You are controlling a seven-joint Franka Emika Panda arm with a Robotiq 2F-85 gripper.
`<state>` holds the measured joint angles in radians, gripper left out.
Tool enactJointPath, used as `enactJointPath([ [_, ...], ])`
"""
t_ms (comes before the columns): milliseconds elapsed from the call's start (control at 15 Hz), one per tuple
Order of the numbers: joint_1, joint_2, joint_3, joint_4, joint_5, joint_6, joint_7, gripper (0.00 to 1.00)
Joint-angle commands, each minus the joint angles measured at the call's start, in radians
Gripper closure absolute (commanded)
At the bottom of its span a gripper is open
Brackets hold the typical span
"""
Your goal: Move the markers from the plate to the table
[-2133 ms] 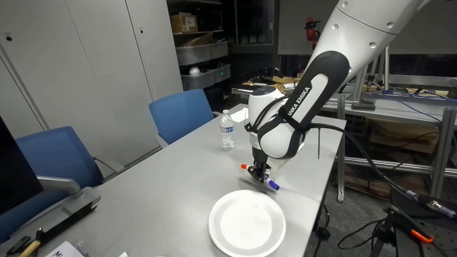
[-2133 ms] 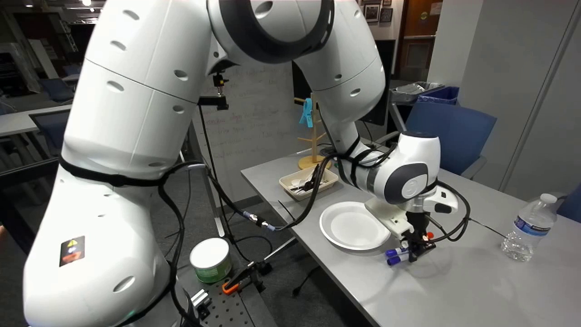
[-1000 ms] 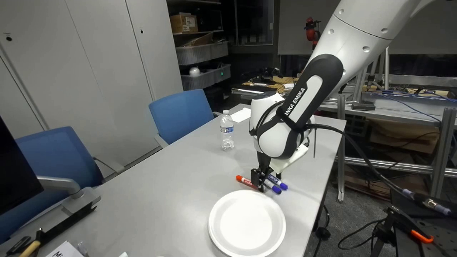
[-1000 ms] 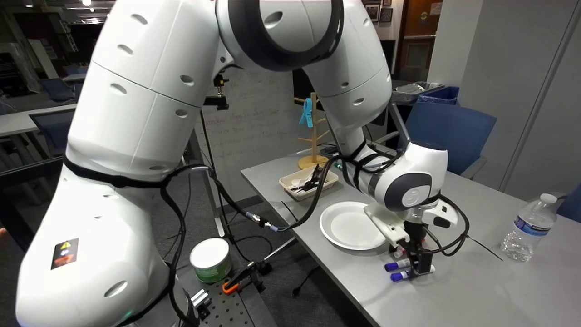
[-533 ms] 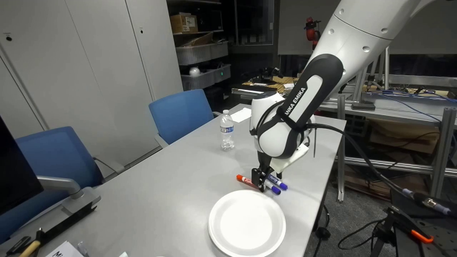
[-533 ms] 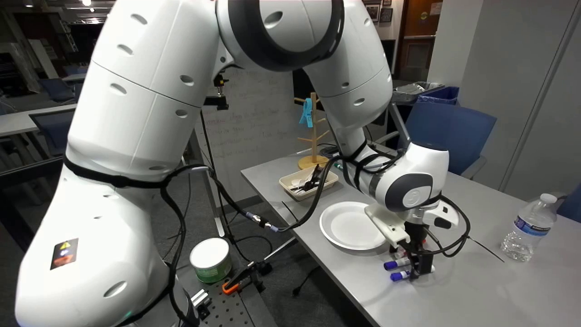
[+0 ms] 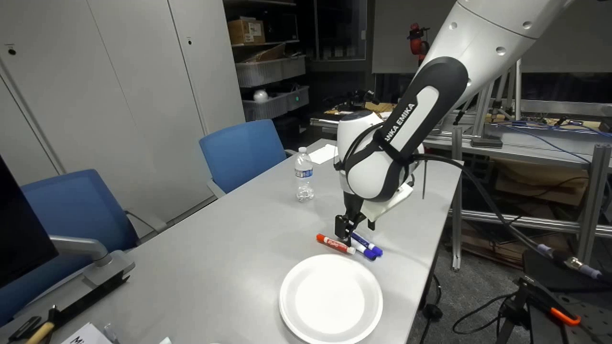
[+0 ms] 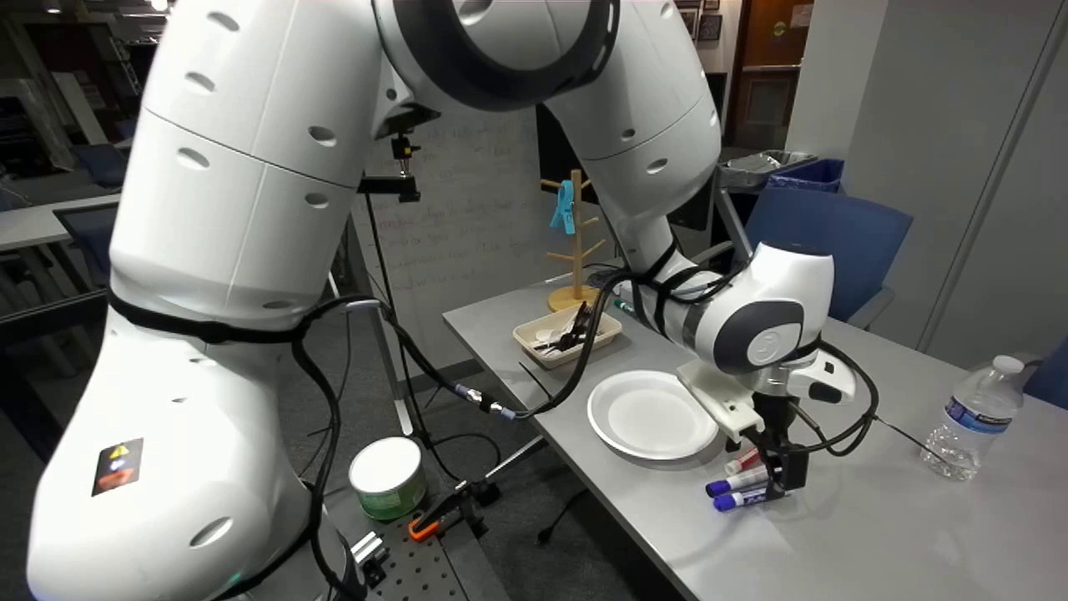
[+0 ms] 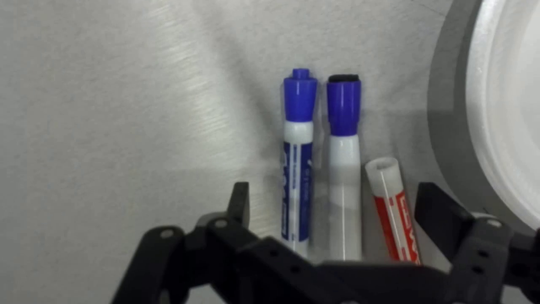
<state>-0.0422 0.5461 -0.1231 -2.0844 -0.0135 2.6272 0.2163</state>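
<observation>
Three markers [image 9: 344,181] lay on your table [image 9: 105,105], left of the plate [image 9: 506,105] in the wrist view; your jaws stood wide apart above them.

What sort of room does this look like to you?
Probably a robotics lab in an office-like space: the robot arm, the whiteboard with writing on it and the blue office chairs all point that way.
</observation>
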Motion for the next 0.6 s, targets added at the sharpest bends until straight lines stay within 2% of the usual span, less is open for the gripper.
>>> enactJointPath([
  [0, 0.02, -0.129, -0.012, -0.083, -0.022, -0.006, -0.022, 0.0],
  [533, 0.026, -0.411, 0.02, -0.276, -0.039, -0.006, -0.042, 0.0],
])
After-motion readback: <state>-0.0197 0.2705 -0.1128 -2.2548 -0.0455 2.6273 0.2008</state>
